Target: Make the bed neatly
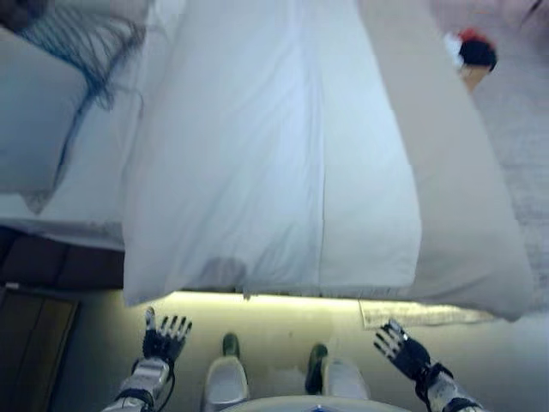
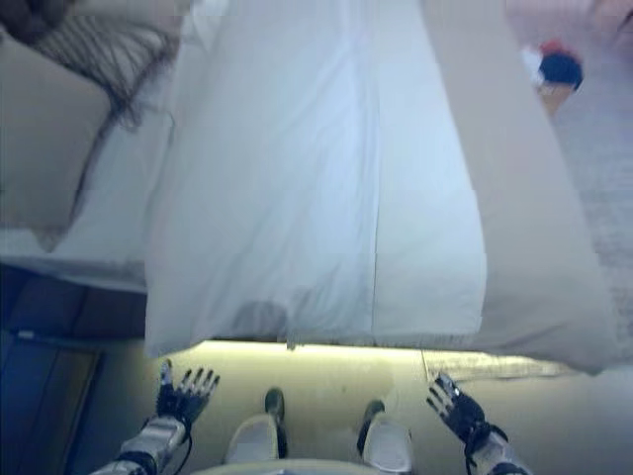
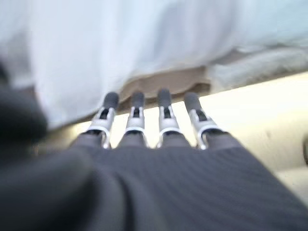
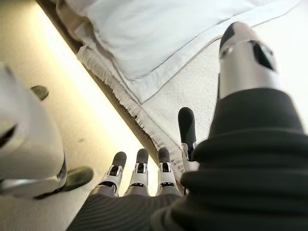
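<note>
A white duvet [image 1: 266, 146] lies flat along the bed and its near edge hangs over the long side of the bed. A beige blanket [image 1: 463, 215] lies under it and shows along the right side. My left hand [image 1: 165, 337] is open and empty, low in front of the bed's long side, apart from the duvet. It shows with straight fingers [image 3: 137, 115] in the left wrist view. My right hand [image 1: 401, 347] is open and empty, below the blanket's fringed edge [image 4: 144, 120].
A pale pillow [image 1: 34, 112] and a dark-patterned cloth [image 1: 86, 43] lie at the left. A dark wooden floor piece [image 1: 34, 343] is at the lower left. A small red, white and dark object [image 1: 470, 53] lies on the carpet at the upper right.
</note>
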{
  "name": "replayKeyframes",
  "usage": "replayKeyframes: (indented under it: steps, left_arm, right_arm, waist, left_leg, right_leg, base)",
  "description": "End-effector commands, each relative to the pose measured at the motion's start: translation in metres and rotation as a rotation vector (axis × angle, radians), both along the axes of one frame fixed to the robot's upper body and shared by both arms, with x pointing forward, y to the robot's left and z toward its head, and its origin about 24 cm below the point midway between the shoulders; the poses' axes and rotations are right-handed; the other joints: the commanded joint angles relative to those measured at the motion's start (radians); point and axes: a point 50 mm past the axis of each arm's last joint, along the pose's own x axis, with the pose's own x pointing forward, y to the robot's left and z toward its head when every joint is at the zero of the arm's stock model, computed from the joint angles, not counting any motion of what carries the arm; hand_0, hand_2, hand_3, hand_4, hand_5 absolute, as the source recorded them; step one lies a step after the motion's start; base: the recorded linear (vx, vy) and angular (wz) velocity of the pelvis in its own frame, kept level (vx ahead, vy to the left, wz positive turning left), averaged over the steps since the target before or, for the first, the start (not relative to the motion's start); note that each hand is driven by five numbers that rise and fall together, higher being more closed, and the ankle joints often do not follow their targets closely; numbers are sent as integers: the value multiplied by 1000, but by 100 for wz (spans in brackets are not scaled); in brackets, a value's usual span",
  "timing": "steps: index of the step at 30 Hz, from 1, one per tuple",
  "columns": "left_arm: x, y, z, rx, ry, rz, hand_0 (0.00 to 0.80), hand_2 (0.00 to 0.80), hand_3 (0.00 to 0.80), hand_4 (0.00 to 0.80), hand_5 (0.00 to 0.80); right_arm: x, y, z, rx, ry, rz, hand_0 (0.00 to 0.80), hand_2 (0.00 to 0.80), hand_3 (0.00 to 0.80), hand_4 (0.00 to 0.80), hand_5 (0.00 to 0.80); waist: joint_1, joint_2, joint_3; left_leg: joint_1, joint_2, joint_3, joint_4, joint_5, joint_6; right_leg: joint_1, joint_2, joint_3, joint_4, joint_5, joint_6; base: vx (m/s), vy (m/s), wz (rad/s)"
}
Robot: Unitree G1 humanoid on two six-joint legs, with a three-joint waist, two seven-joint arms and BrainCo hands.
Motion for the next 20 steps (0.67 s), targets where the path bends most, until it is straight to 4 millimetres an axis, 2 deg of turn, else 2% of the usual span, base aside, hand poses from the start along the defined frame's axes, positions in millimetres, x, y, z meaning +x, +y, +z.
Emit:
replayKeyframes:
  steps: [1, 2, 4, 5, 12, 15, 20]
  left_arm:
    - [1, 4, -1, 156, 109, -225, 0, 0, 0, 0, 0]
    - [-4, 3, -3, 229, 166, -376, 0, 0, 0, 0, 0]
    - [-11, -1, -7, 289, 234, -537, 0, 0, 0, 0, 0]
    - [-15, -3, -8, 290, 251, -561, 0, 0, 0, 0, 0]
    - [-34, -34, -21, 185, 323, -553, 0, 0, 0, 0, 0]
    - [-38, -47, -24, 171, 343, -580, 0, 0, 0, 0, 0]
    - [-34, -52, -24, 157, 322, -600, 0, 0, 0, 0, 0]
  right_arm:
    - [1, 19, -8, 10, 55, 49, 0, 0, 0, 0, 0]
    - [-3, 23, -11, 15, 81, 30, 0, 0, 0, 0, 0]
    - [-13, 26, -14, 24, 132, -2, 0, 0, 0, 0, 0]
    - [-17, 27, -15, 23, 150, -6, 0, 0, 0, 0, 0]
    - [-49, 39, -24, 21, 292, -108, 0, 0, 0, 0, 0]
    - [-49, 53, -28, 39, 294, -79, 0, 0, 0, 0, 0]
    - [-40, 63, -29, 36, 293, -2, 0, 0, 0, 0, 0]
  waist:
    - [2, -28, 3]
    - [-2, -24, -8]
    - [-12, -15, -21]
    - [-18, -12, -25]
    - [-32, -4, -47]
    - [-31, -9, -50]
    - [-31, -19, -55]
  left_leg:
    - [43, -35, -15, -66, 20, 9]
    - [55, -34, -16, -83, 25, 8]
    - [70, -37, -15, -97, 22, 6]
    - [73, -39, -17, -97, 19, 7]
    - [124, -42, 0, -97, -9, 20]
    - [139, -42, 0, -97, -15, 25]
    - [161, -40, 2, -97, -23, 28]
  right_leg:
    - [100, -61, 3, -194, 155, 66]
    - [115, -55, 2, -218, 165, 68]
    - [135, -48, 2, -244, 173, 70]
    - [141, -45, 6, -251, 175, 70]
    - [180, -39, 14, -267, 172, 65]
    - [195, -36, 14, -269, 172, 64]
    - [214, -30, 17, -269, 169, 61]
  base:
    - [98, -53, -6]
    - [79, -45, -6]
    - [58, -27, -10]
    - [40, -7, -16]
    - [50, -26, -10]
    - [12, -64, -3]
    - [0, -26, -2]
